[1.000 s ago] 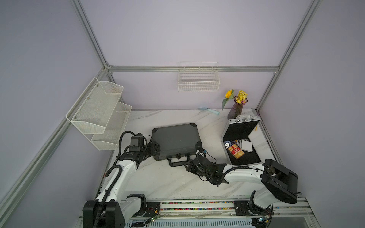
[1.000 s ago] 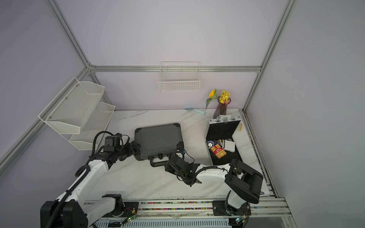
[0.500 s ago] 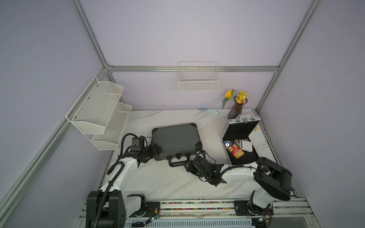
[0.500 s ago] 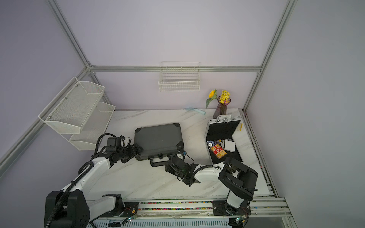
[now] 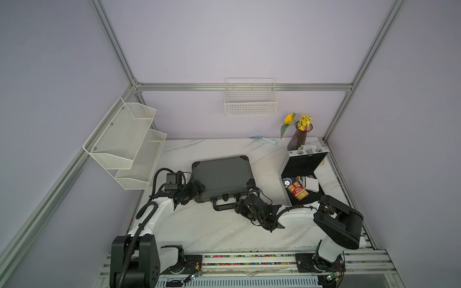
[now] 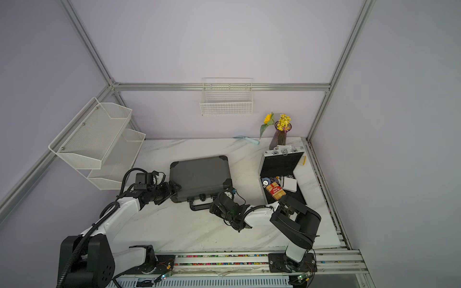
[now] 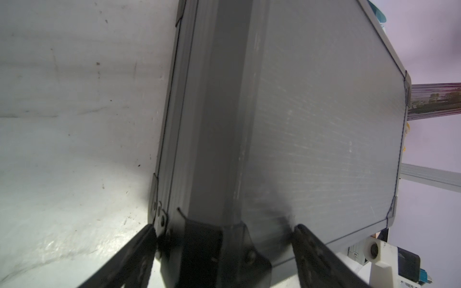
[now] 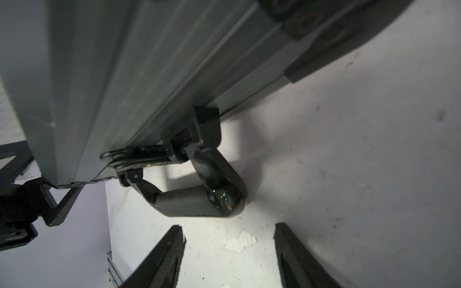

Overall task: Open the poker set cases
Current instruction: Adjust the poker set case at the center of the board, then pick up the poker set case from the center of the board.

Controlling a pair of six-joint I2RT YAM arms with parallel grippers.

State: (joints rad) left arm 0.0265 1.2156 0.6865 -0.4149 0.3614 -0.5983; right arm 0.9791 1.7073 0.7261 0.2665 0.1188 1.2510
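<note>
Our left gripper (image 7: 223, 229) pinches a black-capped corner of the larger dark grey hard case (image 5: 222, 174), jaws wide across its thickness. Our right gripper (image 8: 229, 229) hangs parted and empty just short of that case's black loop handle (image 8: 199, 199). That case lies shut on the white marble table (image 5: 212, 224); the smaller black-lined silver aluminium case (image 5: 303, 163) sits open to its right.

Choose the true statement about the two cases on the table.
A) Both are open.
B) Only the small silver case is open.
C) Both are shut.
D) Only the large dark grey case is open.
B: the small silver case stands with its lid raised, while the large dark grey case lies flat with its lid down.
</note>
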